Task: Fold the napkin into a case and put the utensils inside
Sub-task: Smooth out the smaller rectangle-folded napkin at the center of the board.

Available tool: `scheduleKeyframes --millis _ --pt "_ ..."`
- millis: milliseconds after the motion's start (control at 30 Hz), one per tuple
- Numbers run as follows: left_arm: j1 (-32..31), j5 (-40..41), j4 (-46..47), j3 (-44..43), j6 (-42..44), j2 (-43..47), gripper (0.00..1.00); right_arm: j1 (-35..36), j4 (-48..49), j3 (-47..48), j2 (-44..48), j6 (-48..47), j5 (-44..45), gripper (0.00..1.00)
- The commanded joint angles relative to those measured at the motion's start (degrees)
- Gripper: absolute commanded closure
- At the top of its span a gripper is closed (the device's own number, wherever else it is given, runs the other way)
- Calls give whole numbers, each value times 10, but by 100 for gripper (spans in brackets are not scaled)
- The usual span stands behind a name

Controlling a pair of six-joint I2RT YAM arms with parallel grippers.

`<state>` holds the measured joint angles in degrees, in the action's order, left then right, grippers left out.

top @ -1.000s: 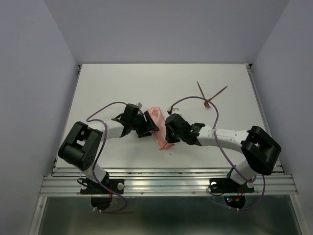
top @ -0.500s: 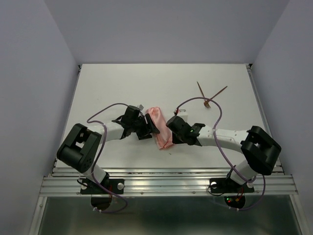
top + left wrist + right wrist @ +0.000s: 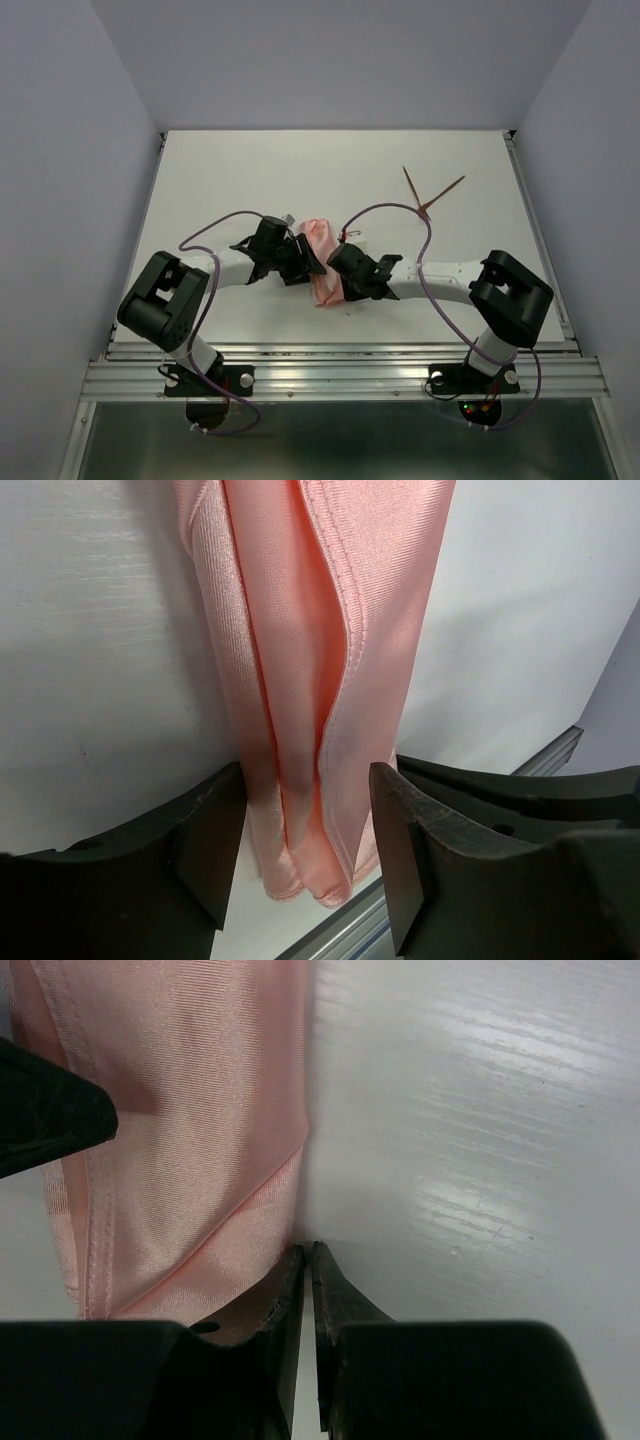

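Observation:
The salmon-pink napkin (image 3: pixel 321 262) lies folded into a narrow, loose strip between my two grippers at the table's near middle. My left gripper (image 3: pixel 304 262) reaches in from the left, and its part-open jaws straddle the strip's sides. In the left wrist view the napkin (image 3: pixel 340 630) fills the gap of my left gripper (image 3: pixel 308 780), its folds bunched. My right gripper (image 3: pixel 341 277) is shut and empty. In the right wrist view its tips (image 3: pixel 308 1250) press at the edge of the napkin (image 3: pixel 180 1110). The two utensils (image 3: pixel 430 193) lie crossed at the far right, apart from both grippers.
The white table (image 3: pixel 300 170) has a metal rail (image 3: pixel 340 360) along its near edge. Purple cables (image 3: pixel 385 212) loop over both arms near the napkin. Grey walls stand on three sides.
My right gripper has moved down against the napkin's right edge, and the napkin's near end has shifted left. My left gripper has stayed in place on the cloth.

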<state>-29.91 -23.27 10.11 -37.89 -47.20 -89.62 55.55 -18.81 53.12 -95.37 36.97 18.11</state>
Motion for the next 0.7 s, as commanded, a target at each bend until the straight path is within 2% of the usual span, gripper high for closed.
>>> scheduleKeyframes --millis 0,133,233,367,533,600,667 --pt "-3 9 -6 4 15 1 38 11 5 14 14 -2 34 85" --pt "-3 5 -6 6 18 11 40 6 -2 5 60 3 54 85" --pt "-2 0 -13 7 26 16 40 6 -10 26 70 -8 30 84" --pt "6 8 -28 16 33 46 39 29 -15 69 59 -22 19 71" --pt "28 15 -57 30 41 101 39 47 -22 105 28 -42 23 64" --pt "29 14 -63 33 43 110 42 53 -25 115 13 -46 22 61" --pt "28 10 -64 45 43 115 48 53 -23 123 6 -52 21 59"
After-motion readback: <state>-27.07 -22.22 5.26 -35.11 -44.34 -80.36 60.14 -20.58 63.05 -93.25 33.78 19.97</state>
